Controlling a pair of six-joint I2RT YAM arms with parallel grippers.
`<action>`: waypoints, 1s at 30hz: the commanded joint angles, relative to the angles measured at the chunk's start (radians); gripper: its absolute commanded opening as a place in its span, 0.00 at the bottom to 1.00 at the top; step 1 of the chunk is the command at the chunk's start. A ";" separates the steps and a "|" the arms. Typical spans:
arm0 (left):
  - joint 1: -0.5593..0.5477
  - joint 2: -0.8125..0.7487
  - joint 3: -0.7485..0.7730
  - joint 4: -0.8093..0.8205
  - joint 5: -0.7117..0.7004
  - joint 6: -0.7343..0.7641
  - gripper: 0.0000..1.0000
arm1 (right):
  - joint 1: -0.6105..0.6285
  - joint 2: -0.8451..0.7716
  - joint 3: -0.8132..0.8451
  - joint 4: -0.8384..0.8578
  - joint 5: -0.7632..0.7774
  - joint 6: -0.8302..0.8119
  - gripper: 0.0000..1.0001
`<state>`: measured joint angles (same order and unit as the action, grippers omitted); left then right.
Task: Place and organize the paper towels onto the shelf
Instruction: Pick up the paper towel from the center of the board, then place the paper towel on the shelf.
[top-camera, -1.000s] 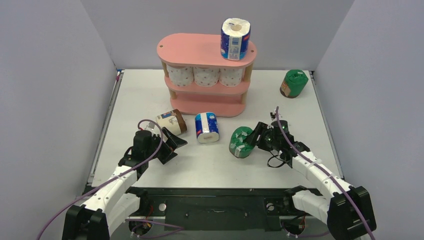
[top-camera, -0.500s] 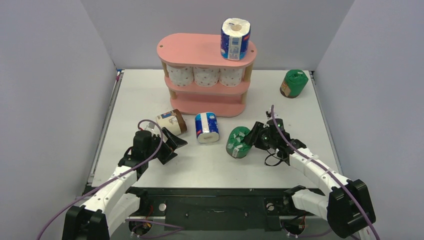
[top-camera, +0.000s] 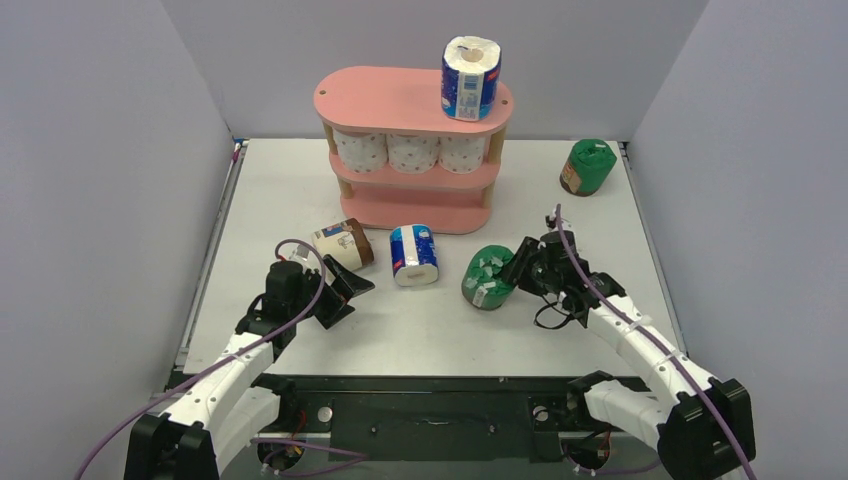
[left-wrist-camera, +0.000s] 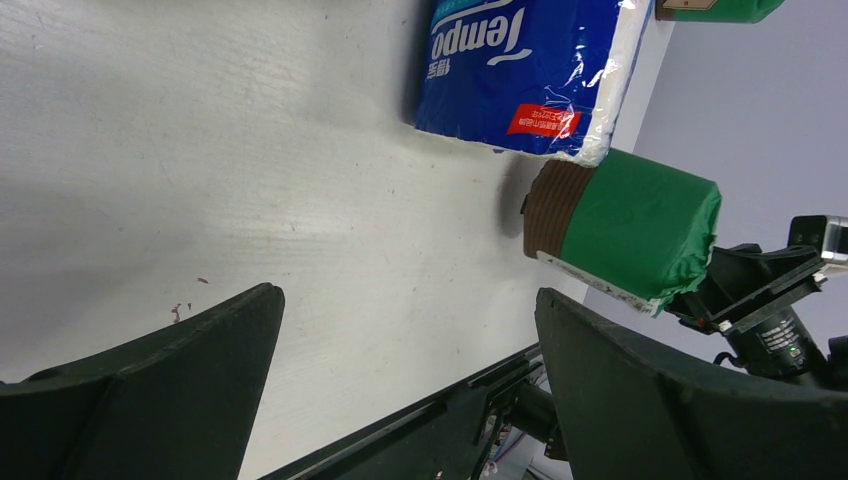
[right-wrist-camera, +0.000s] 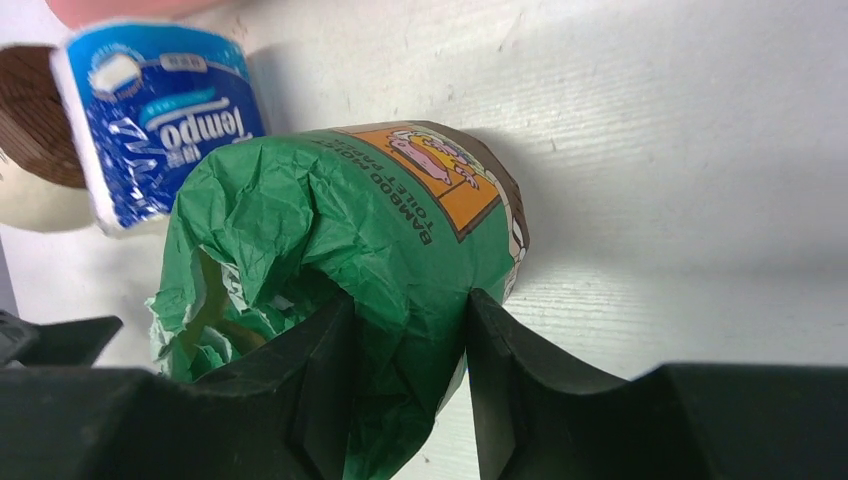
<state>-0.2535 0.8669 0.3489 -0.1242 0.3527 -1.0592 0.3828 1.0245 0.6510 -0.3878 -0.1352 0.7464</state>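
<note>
The pink shelf (top-camera: 385, 100) stands at the back with a blue-and-white paper towel (top-camera: 470, 78) on its top board and three dotted white rolls (top-camera: 410, 152) on the middle tier. My right gripper (top-camera: 512, 272) (right-wrist-camera: 405, 310) is shut on a green-wrapped roll (top-camera: 488, 277) (right-wrist-camera: 340, 230), pinching the wall at its crumpled end. A second blue roll (top-camera: 413, 255) (left-wrist-camera: 530, 70) and a brown-and-beige roll (top-camera: 343, 244) lie on the table. My left gripper (top-camera: 350, 290) (left-wrist-camera: 405, 300) is open, with only bare table between its fingers.
Another green roll (top-camera: 586, 166) stands upright at the far right of the table, near the wall. The shelf's lowest tier (top-camera: 415, 212) shows nothing on it. Grey walls enclose the table on three sides.
The right gripper has closed on the green roll, and the two have risen a little. The left arm has not moved.
</note>
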 joint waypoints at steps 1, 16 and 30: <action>0.007 -0.012 0.014 0.011 0.013 0.022 0.97 | -0.046 -0.012 0.109 0.023 0.058 0.038 0.28; 0.028 -0.012 0.039 -0.003 0.041 0.048 0.97 | -0.080 0.283 0.352 0.129 0.103 0.108 0.28; 0.065 0.034 0.063 -0.015 0.060 0.088 0.97 | -0.080 0.529 0.554 0.158 0.111 0.128 0.28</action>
<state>-0.2024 0.8989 0.3614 -0.1474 0.3859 -1.0031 0.3073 1.5284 1.1248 -0.3161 -0.0402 0.8501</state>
